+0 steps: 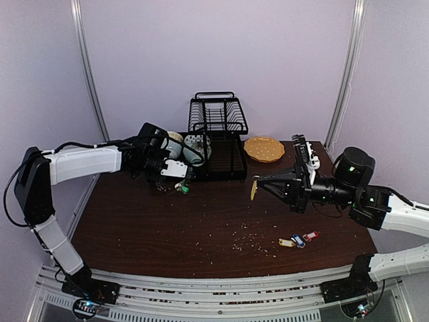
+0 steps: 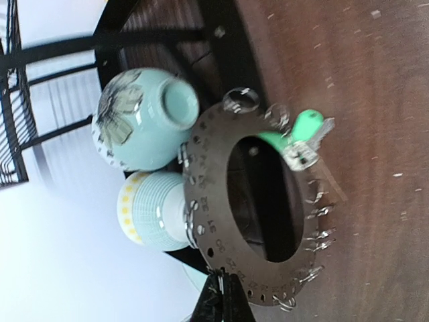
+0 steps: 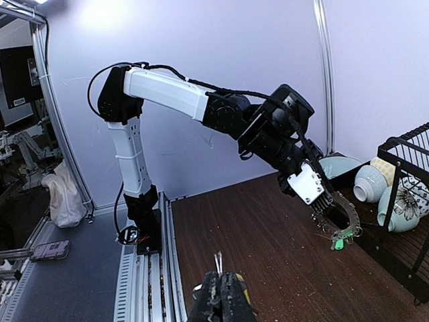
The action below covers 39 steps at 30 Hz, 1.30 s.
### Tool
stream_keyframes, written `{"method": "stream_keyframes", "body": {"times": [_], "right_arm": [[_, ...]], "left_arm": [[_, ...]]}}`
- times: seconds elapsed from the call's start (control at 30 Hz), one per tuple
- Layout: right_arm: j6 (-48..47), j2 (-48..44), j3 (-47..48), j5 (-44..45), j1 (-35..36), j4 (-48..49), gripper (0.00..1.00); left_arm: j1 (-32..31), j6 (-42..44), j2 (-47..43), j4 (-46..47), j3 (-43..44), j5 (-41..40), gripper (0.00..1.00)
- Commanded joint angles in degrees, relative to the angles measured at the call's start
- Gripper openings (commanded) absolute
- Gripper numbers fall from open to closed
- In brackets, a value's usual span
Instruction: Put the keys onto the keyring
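Observation:
My left gripper [image 2: 225, 290] is shut on the rim of the grey keyring [image 2: 213, 201] and holds it on edge beside the dish rack, above the table. A green-tagged key [image 2: 295, 130] hangs from one of its split rings. In the top view the left gripper [image 1: 175, 177] and the green tag [image 1: 182, 189] are at the back left. My right gripper [image 1: 261, 183] is shut on a yellow-tagged key [image 1: 254, 190] in mid-air, right of the keyring; the key's blade [image 3: 218, 262] sticks out past the fingertips. Yellow [image 1: 286, 243], blue [image 1: 297, 240] and red [image 1: 310, 236] tagged keys lie at the front right.
A black dish rack [image 1: 218, 134] stands at the back centre with a floral bowl [image 2: 144, 121] and a yellow-dotted cup [image 2: 153, 209] in it. An orange scalloped plate [image 1: 264, 149] lies to its right. Crumbs [image 1: 248, 235] are scattered mid-table.

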Motion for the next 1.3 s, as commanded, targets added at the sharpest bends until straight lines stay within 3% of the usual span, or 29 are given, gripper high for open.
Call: {"method": "stream_keyframes", "body": {"times": [0.0,0.6,1.17,1.27], "right_arm": [[0.9,-1.7,0.0,0.0,-0.1,1.0,0.00],[0.7,-1.0,0.5,-0.2,-0.2,1.4,0.00],[0.6,-0.9,0.5,0.0,-0.1,1.3,0.00],[0.8,-0.7,0.5,-0.1,-0.1,1.4,0.00]], "left_arm": [[1.4,0.8,2.3,5.2,2.8,-1.2,0.00],[5.0,-2.4,5.1,6.5,6.4,2.9,0.00],[4.9,-3.2,7.0,7.9,4.7,0.8,0.00],[4.9,-4.2,6.8,10.6,4.2,-1.1,0.07]]}}
